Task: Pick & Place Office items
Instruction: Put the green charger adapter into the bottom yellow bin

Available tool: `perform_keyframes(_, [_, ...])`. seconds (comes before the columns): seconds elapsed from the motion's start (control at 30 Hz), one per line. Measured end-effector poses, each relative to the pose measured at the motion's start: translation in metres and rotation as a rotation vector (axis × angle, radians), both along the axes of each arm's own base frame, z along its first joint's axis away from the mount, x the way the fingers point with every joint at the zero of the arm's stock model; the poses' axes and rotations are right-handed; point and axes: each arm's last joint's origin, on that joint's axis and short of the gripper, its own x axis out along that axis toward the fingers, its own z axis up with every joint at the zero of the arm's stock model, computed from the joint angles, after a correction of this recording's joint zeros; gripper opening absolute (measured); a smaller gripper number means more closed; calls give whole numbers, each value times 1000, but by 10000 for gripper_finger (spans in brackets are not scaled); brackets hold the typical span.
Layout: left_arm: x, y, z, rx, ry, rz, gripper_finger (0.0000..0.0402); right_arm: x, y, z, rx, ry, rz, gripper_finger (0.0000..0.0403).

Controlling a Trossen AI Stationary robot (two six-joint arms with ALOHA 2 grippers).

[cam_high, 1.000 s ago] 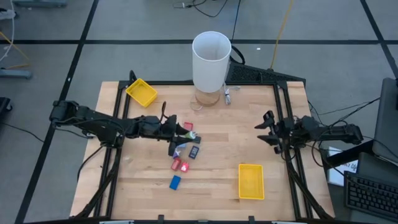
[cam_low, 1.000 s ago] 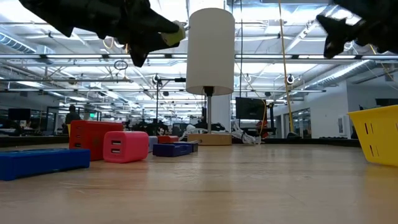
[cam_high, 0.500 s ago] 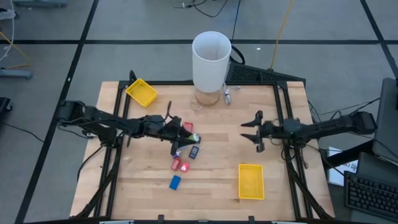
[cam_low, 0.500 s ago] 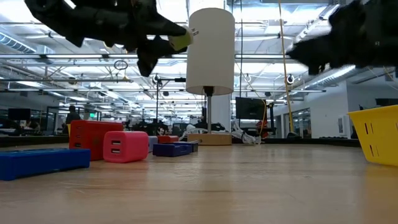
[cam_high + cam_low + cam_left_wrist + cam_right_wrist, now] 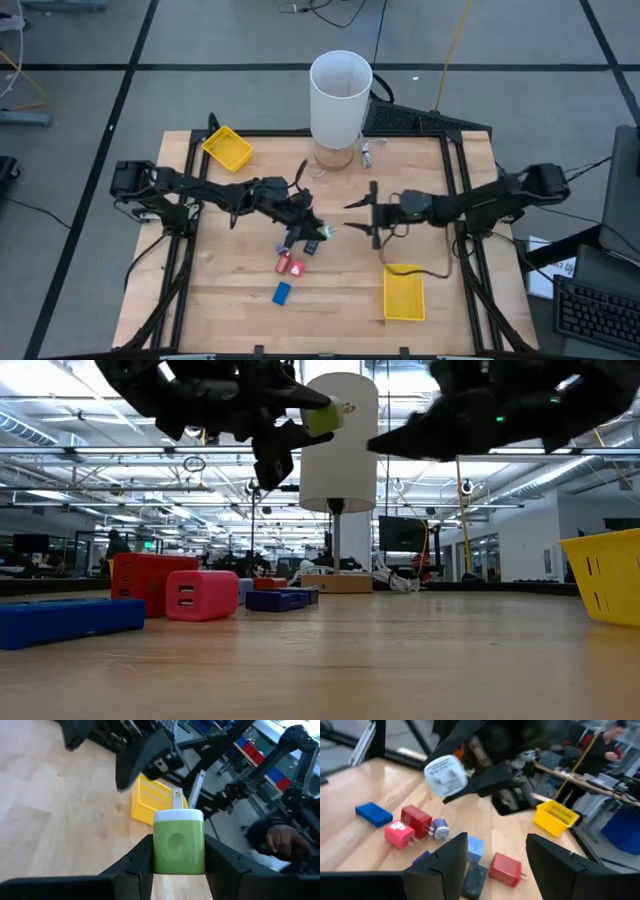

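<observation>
Gripping green charger (image 5: pixel 178 844), left end effector (image 5: pixel 312 232) mid-table, airborne; right end effector (image 5: pixel 362 217) wide, near, apart.

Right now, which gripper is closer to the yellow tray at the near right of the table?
Right. The right gripper, open, hangs above the table just behind and left of that yellow tray. The left gripper, shut on a green charger, is farther left.
</observation>
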Motion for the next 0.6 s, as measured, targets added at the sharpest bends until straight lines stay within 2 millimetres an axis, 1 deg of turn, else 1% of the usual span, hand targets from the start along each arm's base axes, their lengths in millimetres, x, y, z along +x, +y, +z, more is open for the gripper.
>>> perform_keyframes(0.1, [-1, 5, 0, -15, 11, -10, 143, 15, 9, 7, -90, -25, 37, 227])
perform_keyframes(0.17, [-2, 8, 0, -39, 29, -15, 140, 23, 16, 8, -135, -26, 64, 248])
perform_keyframes(0.3, [-3, 11, -1, -73, 48, -14, 134, 40, 25, 11, -184, -36, 94, 278])
perform_keyframes(0.47, [-3, 10, -1, -75, 53, -14, 141, 60, 29, 8, -208, -20, 100, 286])
perform_keyframes(0.6, [-3, 10, -2, -77, 68, -13, 143, 67, 30, 9, -250, -28, 104, 273])
